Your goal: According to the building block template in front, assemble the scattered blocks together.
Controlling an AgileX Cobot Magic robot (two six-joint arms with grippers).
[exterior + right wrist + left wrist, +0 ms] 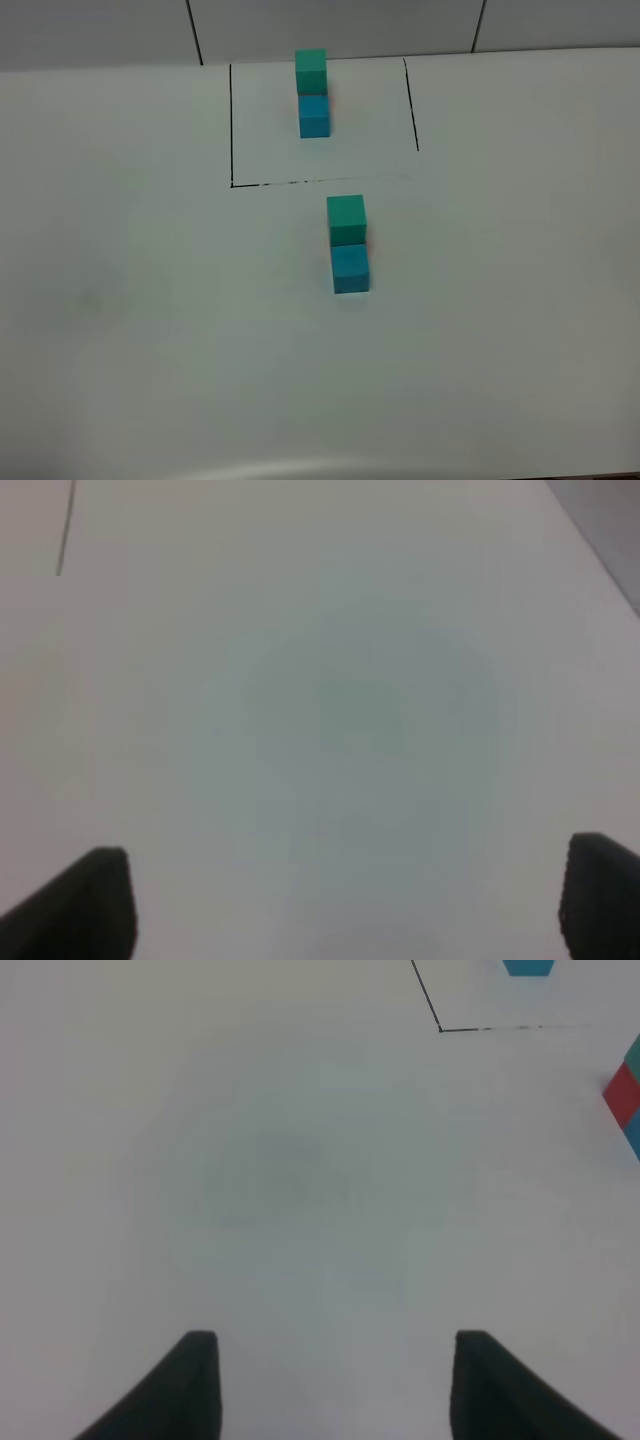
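I see the scattered blocks (348,245) joined near the building block template (313,95) — both end effectors, left (330,1385) and right (345,905), gape empty.

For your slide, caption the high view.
Green block stacked with blue block below the framed template.

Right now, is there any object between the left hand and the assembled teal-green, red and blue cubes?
Nothing visible: only bare white table lies between the left hand and the assembled cubes, which sit at the frame's edge.
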